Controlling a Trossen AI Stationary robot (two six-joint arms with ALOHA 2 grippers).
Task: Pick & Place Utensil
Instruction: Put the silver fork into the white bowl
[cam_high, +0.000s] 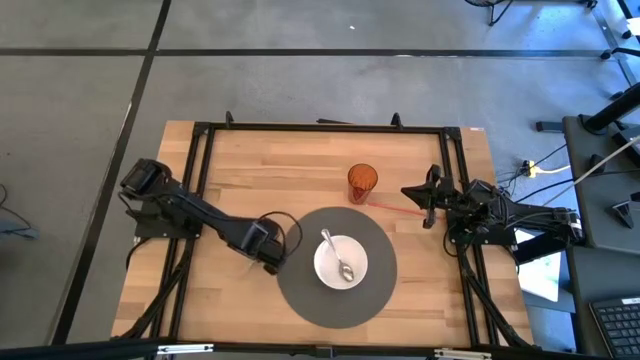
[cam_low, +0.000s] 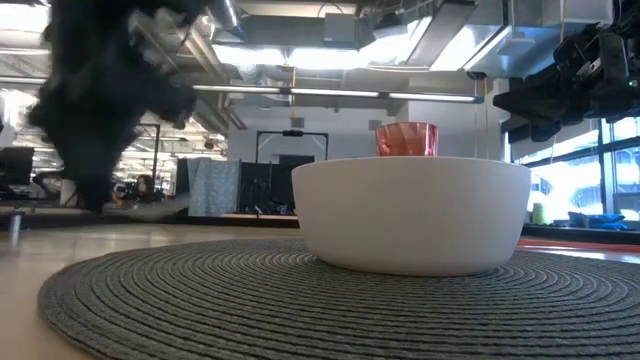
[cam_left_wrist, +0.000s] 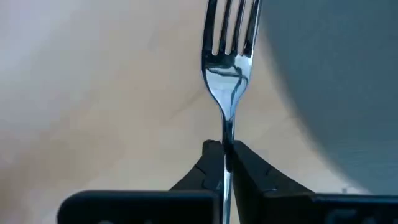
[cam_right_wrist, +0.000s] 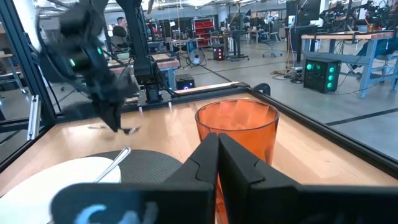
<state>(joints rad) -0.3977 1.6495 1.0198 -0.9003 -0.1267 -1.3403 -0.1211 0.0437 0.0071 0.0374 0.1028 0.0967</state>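
Observation:
A silver fork is held in my left gripper, tines pointing away from the wrist camera. That gripper hovers at the left edge of the round grey placemat. On the mat stands a white bowl with a spoon lying in it. My right gripper is shut and waits at the table's right side, touching nothing. An orange cup stands on the wood just ahead of it. My left gripper pinches the fork's neck, just below the head, between its two fingers. The fingers lie across the handle. The head and tines stick out past the fingertips over the wood beside the mat; whether the fork touches the table cannot be told.
The orange cup stands on the wood beyond the mat's far edge. A black frame runs around the table. Bare wood lies left of the mat. In the low view the bowl fills the middle, with the cup behind it.

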